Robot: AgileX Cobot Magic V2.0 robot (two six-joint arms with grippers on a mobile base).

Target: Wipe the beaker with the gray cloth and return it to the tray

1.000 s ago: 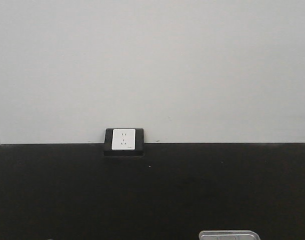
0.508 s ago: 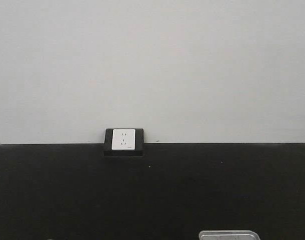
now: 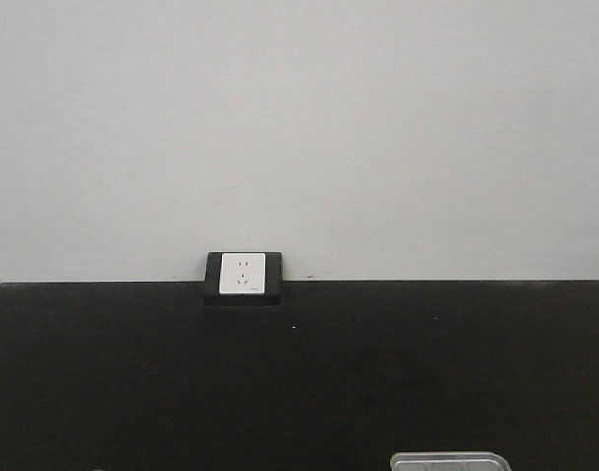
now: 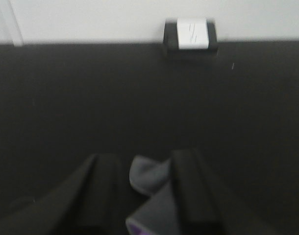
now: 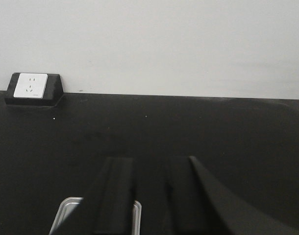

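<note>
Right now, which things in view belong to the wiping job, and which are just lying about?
Job:
gray cloth, lying on the table beyond the left gripper
tray, only its far edge showing
beaker: not in view

Just there:
wall socket
black tabletop

A plain white wall point(image 3: 299, 128) fills the top, bare and evenly lit. Below it lies a wide black table top point(image 3: 309, 388) (with a few tiny pale specks). A white plug socket point(image 3: 243, 274) in a black box sits where they meet.
</note>
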